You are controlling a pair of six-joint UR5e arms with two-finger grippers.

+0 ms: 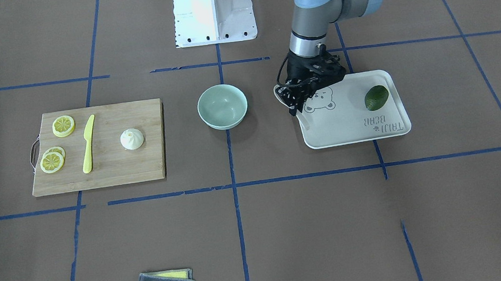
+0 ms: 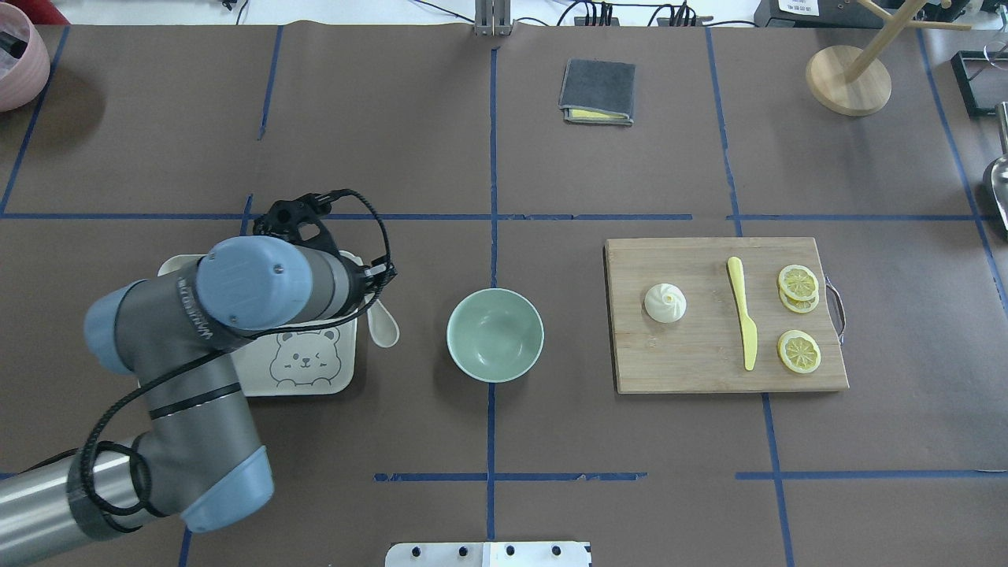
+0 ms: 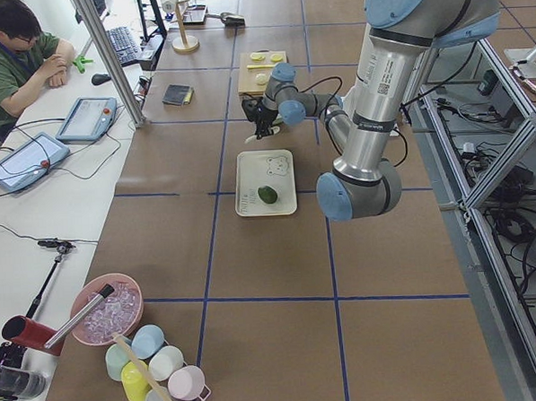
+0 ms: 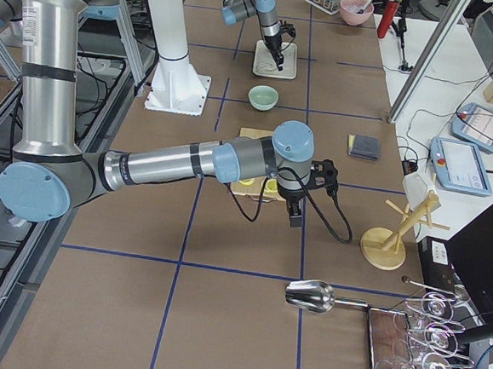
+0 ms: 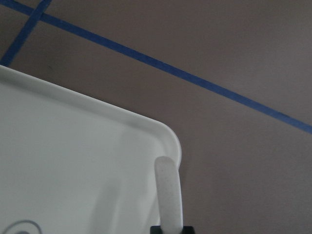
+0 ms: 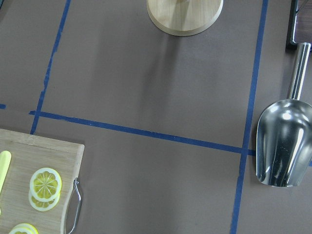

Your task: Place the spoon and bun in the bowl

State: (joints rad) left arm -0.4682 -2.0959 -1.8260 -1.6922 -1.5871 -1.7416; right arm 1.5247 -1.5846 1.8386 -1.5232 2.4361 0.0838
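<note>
Brown tabletop (image 2: 441, 157), taped grid: at the bear tray (image 1: 346, 123) corner the left tool (image 1: 296, 107) is clenched on the spoon (image 2: 384, 324) handle, so carry it level to the bowl (image 2: 494, 335) nearby and release low inside; nothing stands between; bun (image 2: 665, 302) sits on the cutting board (image 2: 693, 362) beyond; right tool (image 4: 294, 219) state: cannot tell.

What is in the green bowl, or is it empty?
Empty. The bowl shows only its bare inside; the bun sits on the cutting board.
</note>
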